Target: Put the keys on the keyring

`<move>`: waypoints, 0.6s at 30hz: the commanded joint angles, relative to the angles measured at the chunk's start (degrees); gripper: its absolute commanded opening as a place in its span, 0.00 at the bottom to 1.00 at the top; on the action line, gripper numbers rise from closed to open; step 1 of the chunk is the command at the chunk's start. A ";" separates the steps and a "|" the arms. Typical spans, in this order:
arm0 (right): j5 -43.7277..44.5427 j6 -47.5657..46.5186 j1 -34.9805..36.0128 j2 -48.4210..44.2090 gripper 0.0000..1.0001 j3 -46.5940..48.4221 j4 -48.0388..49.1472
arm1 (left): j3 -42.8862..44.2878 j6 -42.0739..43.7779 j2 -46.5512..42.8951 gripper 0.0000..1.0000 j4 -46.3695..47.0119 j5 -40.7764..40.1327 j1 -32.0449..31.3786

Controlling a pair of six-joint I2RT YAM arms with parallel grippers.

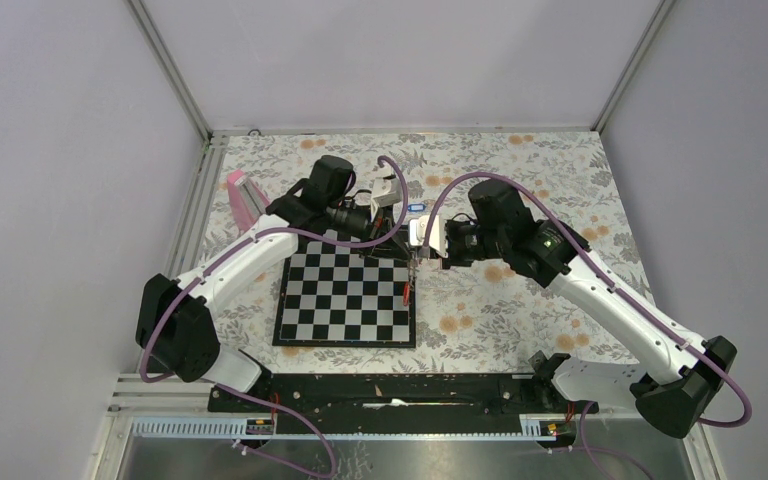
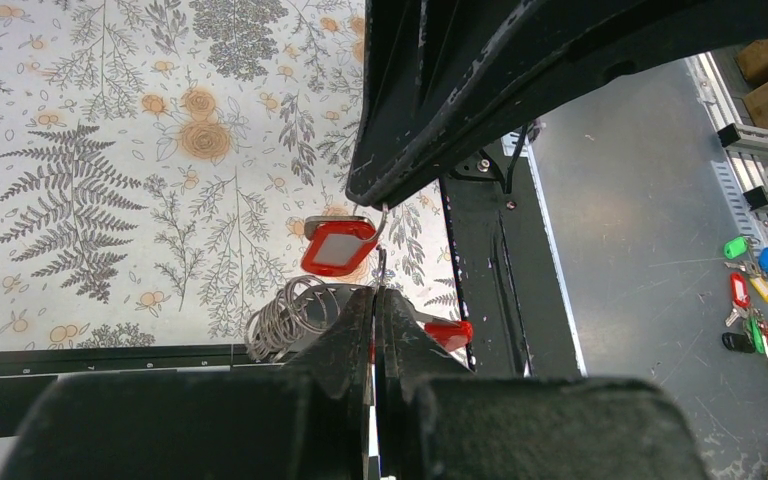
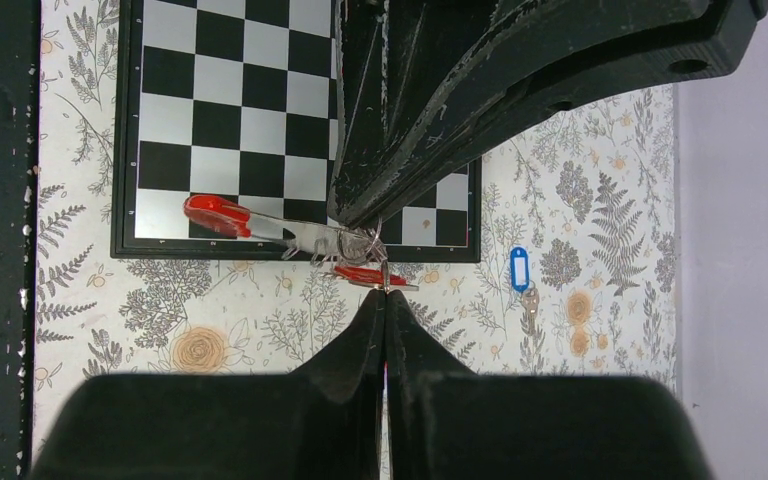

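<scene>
The keyring hangs above the far right corner of the chessboard. It is pinched in the closed left gripper, its red strap drooping over the board. The right gripper, also clamped, holds the red-tagged key against the ring. Of the 2 keys, the blue-tagged key lies on the floral cloth beyond the board's far edge.

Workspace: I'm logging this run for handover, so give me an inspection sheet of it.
Surface: floral cloth, chessboard on it.
Job's things: keyring and red-tagged key gripped together by the board's edge; blue-tagged key lying on cloth.
Clutter: pink block.
Pincers: left pincer shut on keyring; right pincer shut on red-tagged key.
Cables: purple cables loop along arms.
Surroundings: grey walls; spare coloured tags off the table.
</scene>
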 commanded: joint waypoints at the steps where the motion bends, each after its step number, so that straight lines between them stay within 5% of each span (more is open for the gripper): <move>1: -0.37 -0.88 0.87 -0.44 0.00 -0.34 1.97 | 2.76 0.60 -0.13 0.00 1.30 2.72 -0.19; 18: -1.35 -0.48 1.59 0.12 0.00 -0.50 2.04 | 3.06 0.51 0.33 0.00 1.28 2.33 -0.19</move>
